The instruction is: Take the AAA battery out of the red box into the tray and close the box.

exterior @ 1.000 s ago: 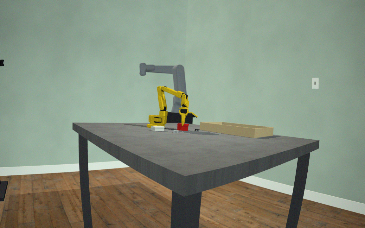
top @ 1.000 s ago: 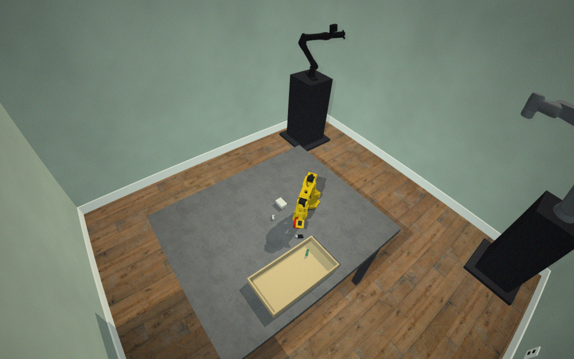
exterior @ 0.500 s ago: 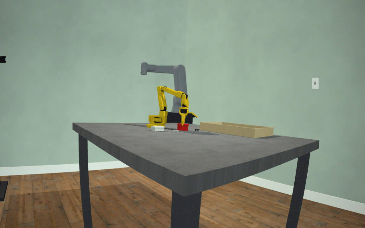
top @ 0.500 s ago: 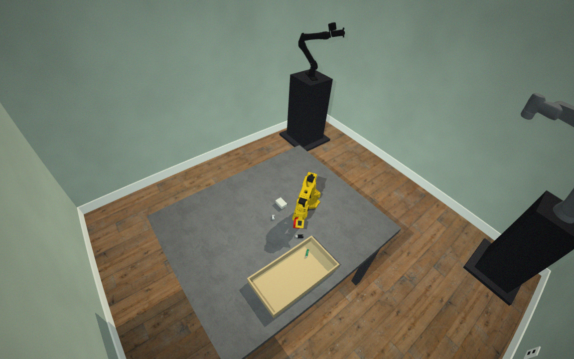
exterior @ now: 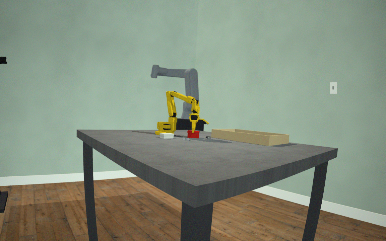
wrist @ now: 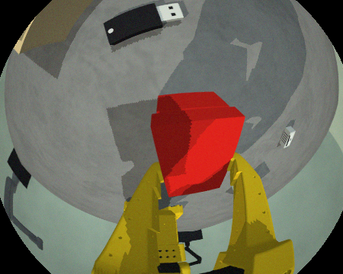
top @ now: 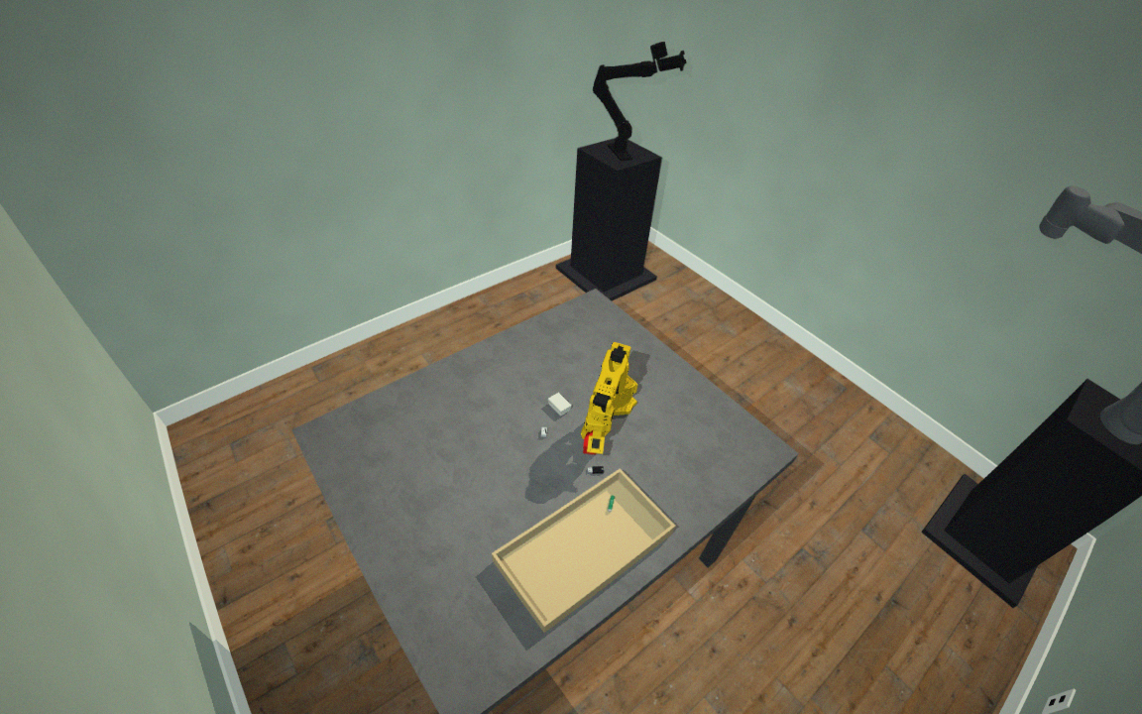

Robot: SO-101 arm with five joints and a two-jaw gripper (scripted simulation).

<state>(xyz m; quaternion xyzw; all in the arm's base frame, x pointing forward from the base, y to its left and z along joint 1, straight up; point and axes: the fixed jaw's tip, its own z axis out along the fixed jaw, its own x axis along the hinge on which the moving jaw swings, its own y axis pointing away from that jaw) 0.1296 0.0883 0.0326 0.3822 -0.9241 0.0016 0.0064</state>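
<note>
The red box (top: 587,441) (exterior: 193,136) (wrist: 192,100) stands on the table with its lid (wrist: 207,146) on top, level as far as I can see. The lid's rim overhangs the base; whether it is fully down is hard to tell. My gripper (exterior: 193,131) (wrist: 196,163) points down and is shut on the lid, one finger at each side. The tan tray (top: 557,572) (exterior: 239,137) (wrist: 53,23) holds a small green thing with a pale end (top: 611,502), which looks like the AAA battery. The inside of the box is hidden.
A black USB stick (top: 596,469) (exterior: 208,137) (wrist: 135,23) lies between box and tray. A closed white box (top: 559,404) (exterior: 166,136) and a small pale object (top: 543,432) (exterior: 186,139) (wrist: 288,137) are on the table's other side of the red box.
</note>
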